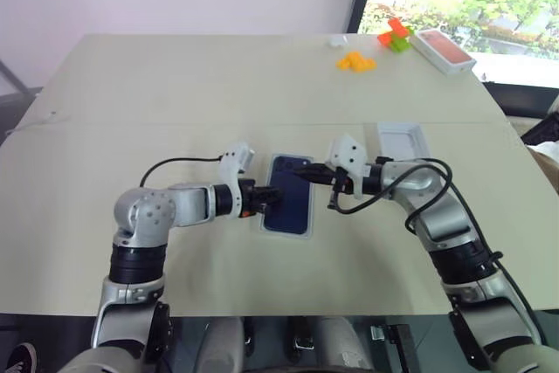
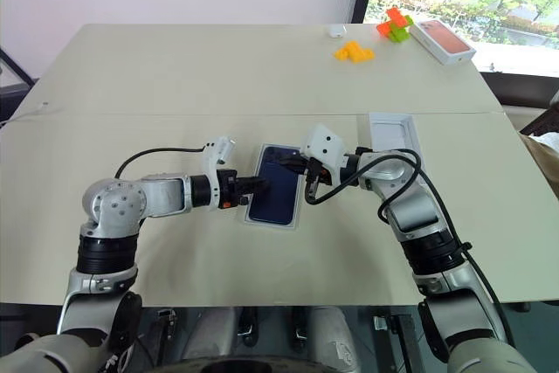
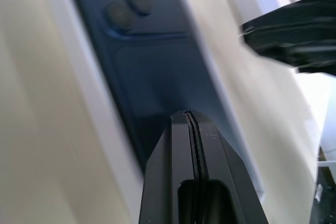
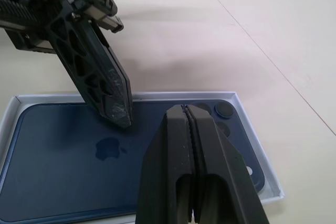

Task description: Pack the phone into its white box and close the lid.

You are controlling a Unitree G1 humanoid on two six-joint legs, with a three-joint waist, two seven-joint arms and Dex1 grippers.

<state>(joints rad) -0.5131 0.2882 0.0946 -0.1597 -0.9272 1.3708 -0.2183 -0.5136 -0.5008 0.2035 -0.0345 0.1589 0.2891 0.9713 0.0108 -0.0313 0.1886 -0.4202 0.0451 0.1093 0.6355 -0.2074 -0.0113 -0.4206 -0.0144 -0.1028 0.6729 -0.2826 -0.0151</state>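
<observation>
The phone (image 4: 105, 166) lies back-up inside the white box (image 4: 254, 145) on the table (image 1: 175, 85), directly beneath both hands. The left hand (image 2: 262, 185) has its fingers pressed together, holding nothing, tip over the phone's near long edge. The right hand (image 2: 286, 163) — also pinched shut and empty — hovers over the camera end. Just beyond the right hand's wrist sits the box's white lid (image 2: 391, 133).
</observation>
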